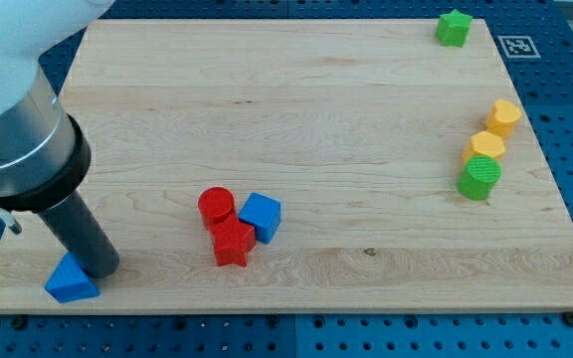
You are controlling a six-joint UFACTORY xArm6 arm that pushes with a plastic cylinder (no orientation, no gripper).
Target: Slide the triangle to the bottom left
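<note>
A blue triangle (71, 281) lies at the bottom left corner of the wooden board (326, 109), close to its left and bottom edges. My tip (100, 269) rests on the board touching the triangle's upper right side. The dark rod rises from there toward the view's top left into the arm's grey and white body.
A red cylinder (216, 208), a red star-like block (233, 243) and a blue cube (261, 217) cluster at the lower middle. At the right edge stand two yellow blocks (503, 117) (485, 147) and a green cylinder (479, 178). A green block (454, 27) sits at the top right.
</note>
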